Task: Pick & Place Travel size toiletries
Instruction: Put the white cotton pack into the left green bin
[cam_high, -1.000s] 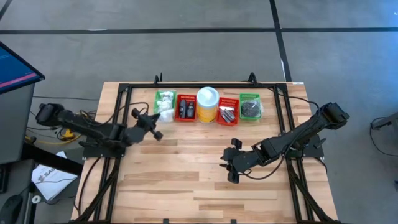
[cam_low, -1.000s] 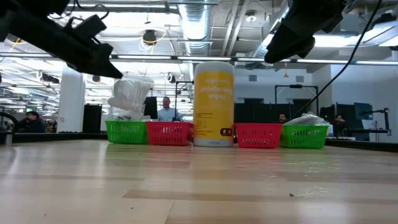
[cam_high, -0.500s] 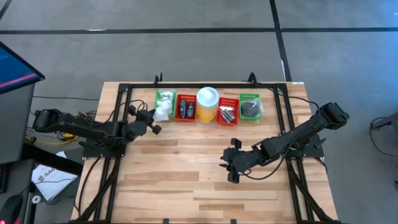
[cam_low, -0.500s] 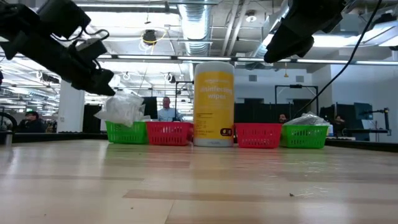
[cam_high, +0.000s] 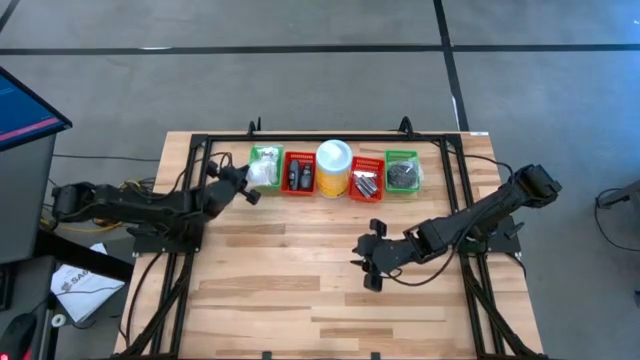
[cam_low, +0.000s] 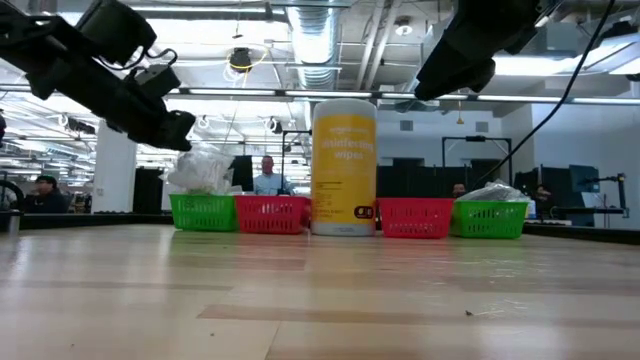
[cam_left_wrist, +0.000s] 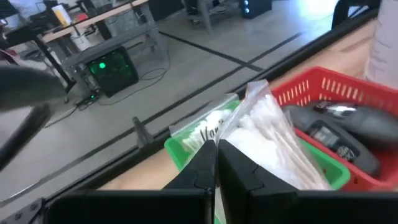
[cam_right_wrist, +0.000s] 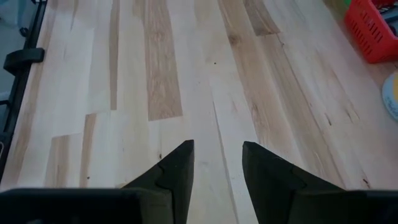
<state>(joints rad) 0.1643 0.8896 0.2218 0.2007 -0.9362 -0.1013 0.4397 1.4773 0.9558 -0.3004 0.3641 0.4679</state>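
Observation:
My left gripper (cam_high: 249, 194) (cam_left_wrist: 216, 160) is shut on a clear packet of white cotton sticks (cam_high: 263, 173) (cam_low: 200, 168) (cam_left_wrist: 267, 140) above the left green basket (cam_high: 262, 154) (cam_left_wrist: 180, 149) at the table's far edge. Dark toiletries (cam_left_wrist: 336, 127) lie in the red basket (cam_high: 298, 173) beside it. Silvery-grey pieces fill a second red basket (cam_high: 364, 182), and dark wrapped discs fill the right green basket (cam_high: 402, 172). My right gripper (cam_high: 370, 270) (cam_right_wrist: 217, 163) is open above bare wood, right of centre. My left gripper pinches the packet's near end (cam_left_wrist: 231, 144) between its two shut fingers. The fingers come slanting down from the table's left and near side. The packet reaches out past the fingertips over the green basket; whether its lower side rests on the basket's contents, I cannot tell.
A yellow wipes canister with a white lid (cam_high: 333, 165) (cam_low: 343, 165) stands between the two red baskets. A black frame rail (cam_high: 330, 139) runs behind the row of baskets. Bare wooden tabletop (cam_high: 300, 270) lies in front of the row.
My left gripper has moved toward the far edge and the left green basket, carrying the white packet. The packet has come down from well above the basket to just over its rim. My right gripper has shifted slightly toward the table's left.

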